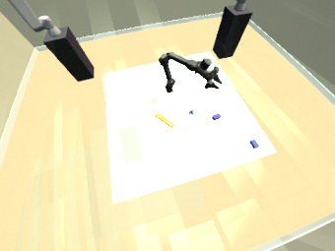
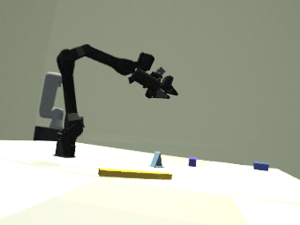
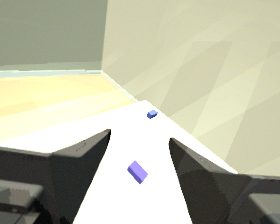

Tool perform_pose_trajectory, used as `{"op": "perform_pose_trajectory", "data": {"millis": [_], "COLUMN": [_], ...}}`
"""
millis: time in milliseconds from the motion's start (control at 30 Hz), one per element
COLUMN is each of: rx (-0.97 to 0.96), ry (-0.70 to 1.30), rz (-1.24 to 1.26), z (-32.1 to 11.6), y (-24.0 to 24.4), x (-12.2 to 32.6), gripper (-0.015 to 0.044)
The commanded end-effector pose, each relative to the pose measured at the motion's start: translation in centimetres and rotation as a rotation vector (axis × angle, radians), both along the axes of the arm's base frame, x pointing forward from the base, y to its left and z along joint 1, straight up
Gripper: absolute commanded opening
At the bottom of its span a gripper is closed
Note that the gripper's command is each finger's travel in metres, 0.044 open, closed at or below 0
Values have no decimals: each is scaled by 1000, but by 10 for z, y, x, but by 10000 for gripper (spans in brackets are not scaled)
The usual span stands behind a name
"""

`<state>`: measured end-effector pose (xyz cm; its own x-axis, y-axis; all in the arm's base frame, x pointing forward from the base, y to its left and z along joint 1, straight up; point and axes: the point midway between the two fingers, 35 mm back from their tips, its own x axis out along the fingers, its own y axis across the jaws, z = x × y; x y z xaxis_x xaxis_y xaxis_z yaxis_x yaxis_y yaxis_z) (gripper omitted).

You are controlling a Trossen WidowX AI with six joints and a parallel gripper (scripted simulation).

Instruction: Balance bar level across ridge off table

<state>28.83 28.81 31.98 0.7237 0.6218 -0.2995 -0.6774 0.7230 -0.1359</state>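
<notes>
The yellow bar [image 1: 166,120] [image 2: 135,174] lies flat on the white table top [image 1: 148,170] [image 2: 35,192]. The ridge [image 1: 191,112] [image 2: 157,160], a small grey-blue wedge, stands on the table a short way from the bar, with nothing on it. My gripper [image 1: 218,83] [image 2: 175,95] [image 3: 140,136] is open and empty, high above the table, well above the ridge and bar. Neither the bar nor the ridge shows in the wrist view.
A purple block [image 1: 217,116] [image 2: 192,161] [image 3: 137,172] lies beyond the ridge from the bar. A blue block [image 1: 254,144] [image 2: 261,166] [image 3: 152,114] lies near the table's corner. Two dark pedestals [image 1: 70,54] [image 1: 232,31] bearing grey arms stand behind the table.
</notes>
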Motion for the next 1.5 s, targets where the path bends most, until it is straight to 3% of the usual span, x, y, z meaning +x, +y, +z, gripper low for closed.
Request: {"op": "perform_pose_trajectory", "data": {"millis": [0,767,1467], "rx": [-79,-441,-674], "ry": [27,231,528], "rz": [-34,-225,-294], "z": [-17,-88,-144], "y": [-12,-125,-249], "x": [20,99,119], "gripper": [315,315,315]}}
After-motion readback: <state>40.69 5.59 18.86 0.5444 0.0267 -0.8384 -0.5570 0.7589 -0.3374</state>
